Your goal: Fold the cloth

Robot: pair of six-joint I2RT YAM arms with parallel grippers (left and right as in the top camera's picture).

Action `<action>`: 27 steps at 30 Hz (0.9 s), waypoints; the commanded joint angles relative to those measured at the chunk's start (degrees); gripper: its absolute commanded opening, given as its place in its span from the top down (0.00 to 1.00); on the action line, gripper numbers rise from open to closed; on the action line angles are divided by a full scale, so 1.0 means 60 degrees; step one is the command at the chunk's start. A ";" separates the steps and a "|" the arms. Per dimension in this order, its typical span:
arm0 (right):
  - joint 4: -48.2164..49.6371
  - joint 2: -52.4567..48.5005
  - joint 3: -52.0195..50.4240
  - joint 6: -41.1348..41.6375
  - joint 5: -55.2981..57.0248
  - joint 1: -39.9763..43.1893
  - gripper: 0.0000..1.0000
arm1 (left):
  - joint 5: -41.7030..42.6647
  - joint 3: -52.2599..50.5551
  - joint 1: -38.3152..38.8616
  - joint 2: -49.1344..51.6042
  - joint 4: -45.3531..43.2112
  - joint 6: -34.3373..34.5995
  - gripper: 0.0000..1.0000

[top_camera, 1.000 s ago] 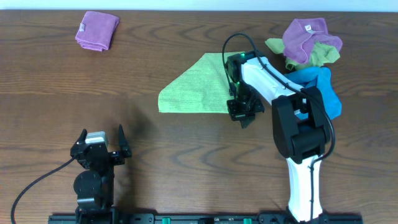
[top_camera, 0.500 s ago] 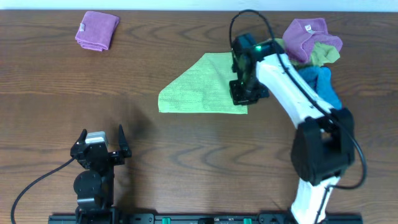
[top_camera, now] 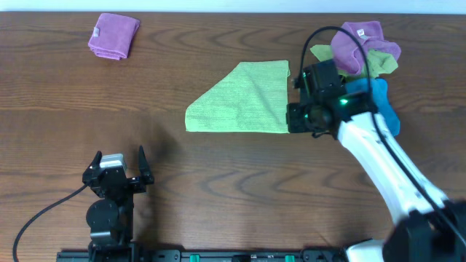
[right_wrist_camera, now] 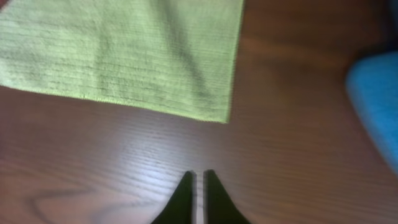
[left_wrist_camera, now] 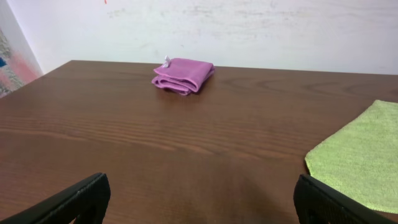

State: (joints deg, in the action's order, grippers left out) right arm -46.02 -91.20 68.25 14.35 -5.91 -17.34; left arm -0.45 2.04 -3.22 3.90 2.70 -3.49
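Cloth (top_camera: 244, 102): lime-green, lying flat on the table (top_camera: 218, 189), a little right of centre on the far half. You see it doubled over into a wedge. It has a straight right edge, a straight near edge and a long slanted edge running from the near-left corner up to the far right. No tag is visible in any view. In the right wrist view the terry ribbing shows, with a soft crease running down toward the near-right corner.

Right gripper (right_wrist_camera: 198, 180): just off that near-right corner, over bare wood. Its fingertips are a sliver apart with a thin line of table showing between them. Nothing is between them and they do not touch the cloth. From overhead the right wrist sits against the cloth's right edge, between the cloth and the pile of other cloths.

Pile, far right of the table: the blue cloth (top_camera: 384, 109) is nearest to your right arm, and its edge also shows in the right wrist view. The olive-green cloth (top_camera: 380, 64) lies behind it. A crumpled purple cloth (top_camera: 360, 42) sits on top.

Left gripper (top_camera: 119, 166): near the front-left of the table, well apart from the cloth. Its fingers are spread wide and hold nothing. Its wrist view looks across bare wood to the cloth's left tip.

Folded purple cloth (top_camera: 114, 35): far-left corner, well apart from everything else.
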 commanded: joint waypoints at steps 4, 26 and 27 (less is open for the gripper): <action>0.1512 -0.1373 -0.0251 -0.0146 -0.0914 0.0047 0.50 | -0.0171 -0.0299 -0.0040 -0.0040 0.0262 -0.0135 0.05; 0.2390 -0.3184 -0.0251 -0.1297 0.0040 -0.0412 0.67 | -0.0171 -0.0299 -0.0040 -0.0040 0.0262 -0.0135 0.05; 0.2386 -0.3231 -0.0251 -0.1300 0.0127 -0.0412 0.68 | -0.0171 -0.0299 -0.0040 -0.0040 0.0262 -0.0138 0.05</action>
State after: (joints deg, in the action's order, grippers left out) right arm -31.86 -109.75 66.57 7.42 -6.61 -19.27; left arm -0.45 2.04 -3.22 3.90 2.72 -3.49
